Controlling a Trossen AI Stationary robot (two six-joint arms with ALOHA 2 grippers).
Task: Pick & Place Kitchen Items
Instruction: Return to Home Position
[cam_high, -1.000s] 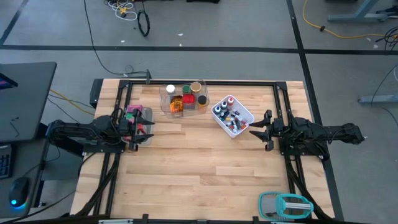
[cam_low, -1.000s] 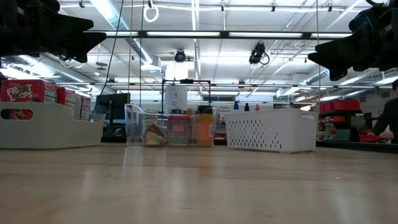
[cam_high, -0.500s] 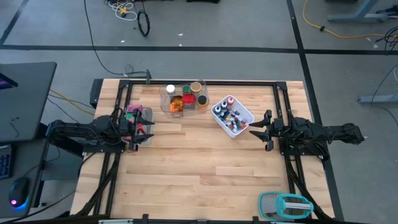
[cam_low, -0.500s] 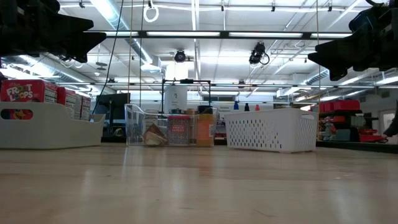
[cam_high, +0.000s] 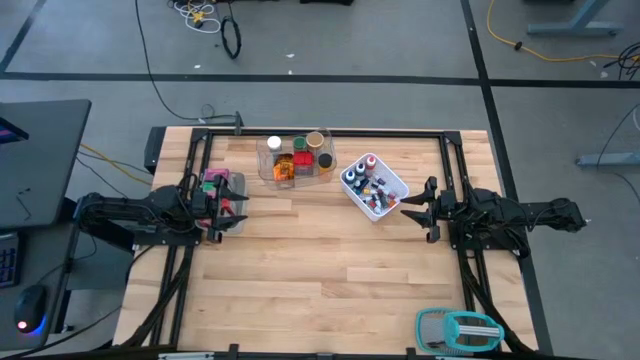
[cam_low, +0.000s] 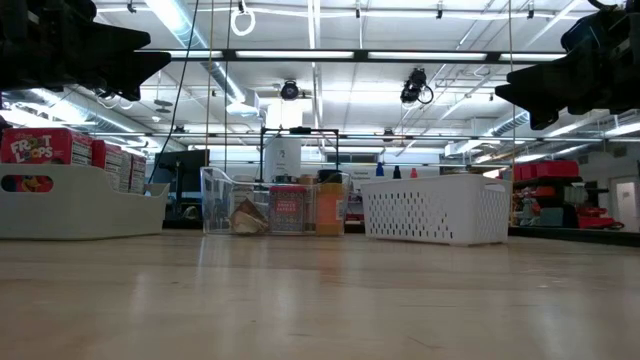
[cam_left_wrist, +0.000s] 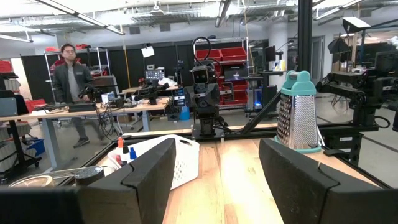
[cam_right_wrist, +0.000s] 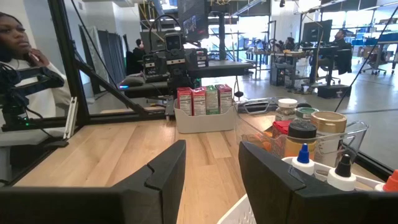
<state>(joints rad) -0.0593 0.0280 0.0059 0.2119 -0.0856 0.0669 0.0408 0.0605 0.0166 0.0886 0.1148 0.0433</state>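
Note:
The kitchen items sit in three containers near the table's far edge. A clear tray (cam_high: 296, 157) holds short jars and an orange packet (cam_high: 284, 167). A white mesh basket (cam_high: 375, 186) holds small bottles and vials. A grey bin (cam_high: 225, 190) at the left holds red, pink and green boxes (cam_right_wrist: 205, 99). My left gripper (cam_high: 228, 207) hovers open over the grey bin. My right gripper (cam_high: 417, 209) hovers open just right of the basket. Both are raised above the table.
A teal-and-grey grater (cam_high: 458, 328) stands at the table's near right corner and shows in the left wrist view (cam_left_wrist: 296, 112). The wide middle and near part of the wooden table (cam_high: 320, 270) is bare. People stand beyond the table in the room.

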